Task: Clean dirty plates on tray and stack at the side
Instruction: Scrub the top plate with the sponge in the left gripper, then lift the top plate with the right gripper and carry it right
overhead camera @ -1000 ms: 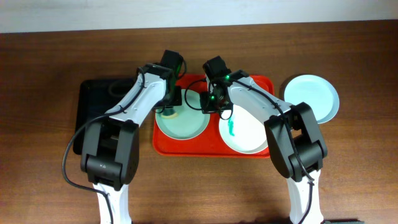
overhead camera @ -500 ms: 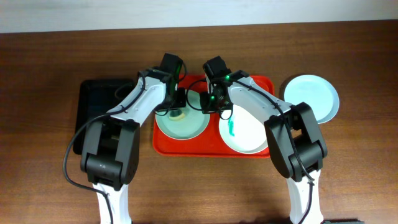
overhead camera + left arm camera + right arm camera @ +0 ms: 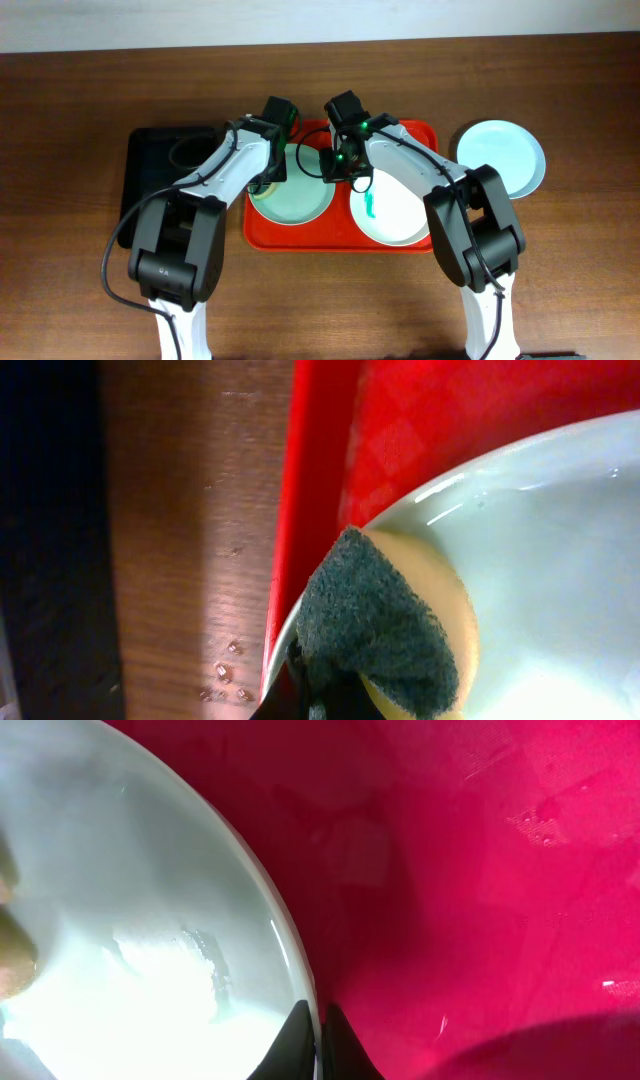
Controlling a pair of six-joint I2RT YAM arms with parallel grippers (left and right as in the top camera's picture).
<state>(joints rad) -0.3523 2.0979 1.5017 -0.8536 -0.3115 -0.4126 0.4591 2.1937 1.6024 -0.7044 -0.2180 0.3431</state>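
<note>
A large red rectangular plastic tray [image 3: 300, 237] with rounded corners and a raised rim is laid lengthwise. Two plates are held flat in it, side by side. On its left half a pale mint-green round shallow plate [image 3: 300, 205] is seated, its left edge brought close against the tray's rim. Its visible face is seen pale and glossy, and its upper part is hidden. On the right half a white round shallow plate [image 3: 400, 218] is marked with a small teal smear [image 3: 373, 206] near its left side. A third pale round plate [image 3: 502, 157], plain-faced, is set flat off the tray, beyond its right end and apart from it
</note>
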